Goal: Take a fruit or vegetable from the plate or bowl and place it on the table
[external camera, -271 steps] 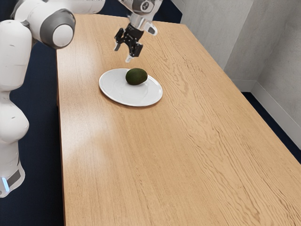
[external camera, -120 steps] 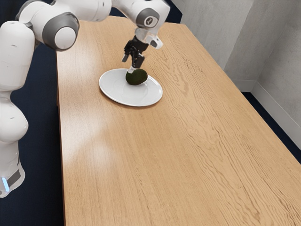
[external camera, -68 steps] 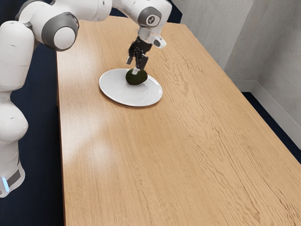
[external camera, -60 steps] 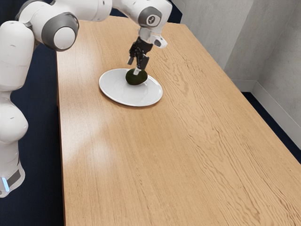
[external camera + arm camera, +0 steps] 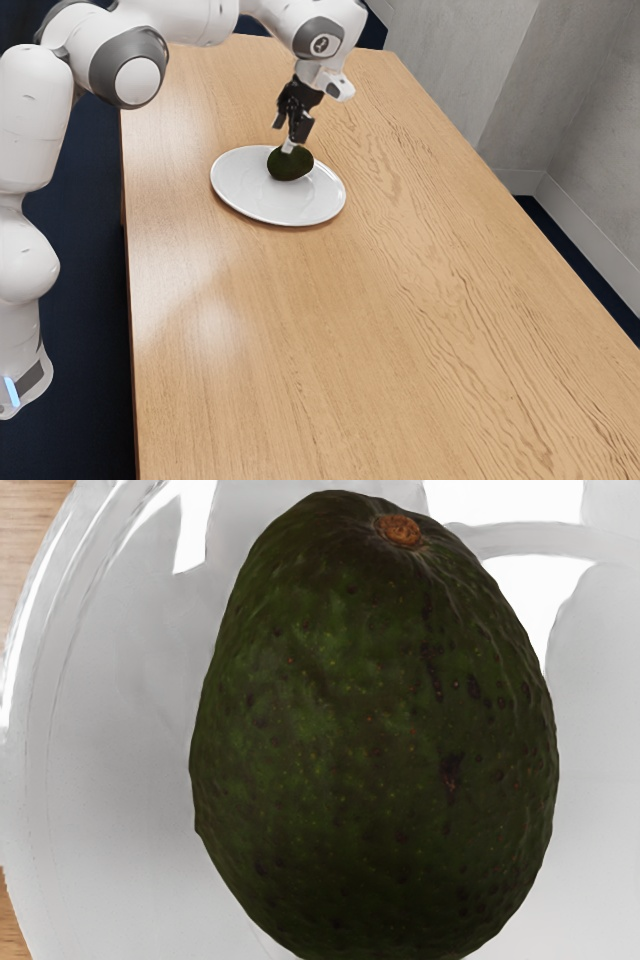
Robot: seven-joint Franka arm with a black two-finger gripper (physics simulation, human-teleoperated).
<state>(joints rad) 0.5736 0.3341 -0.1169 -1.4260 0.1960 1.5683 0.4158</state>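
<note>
Where the avocado (image 5: 290,165) lies: on the white plate (image 5: 243,194), directly below the gripper (image 5: 282,138), towards the plate's far side in the exterior view.
Gripper: fingers apart, pointing down; one fingertip overlaps the avocado's upper edge in the exterior view, contact not determinable.
Avocado's stem end: brown scar (image 5: 398,530) visible from the wrist.
Plate: resting on the wooden tabletop (image 5: 300,330), avocado not yet transferred.

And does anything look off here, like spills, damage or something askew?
Nothing stands out. The avocado sits off-centre on the plate but looks whole; its dark specks look like normal skin. The plate lies flat on the table, no visible chips or spills.
</note>
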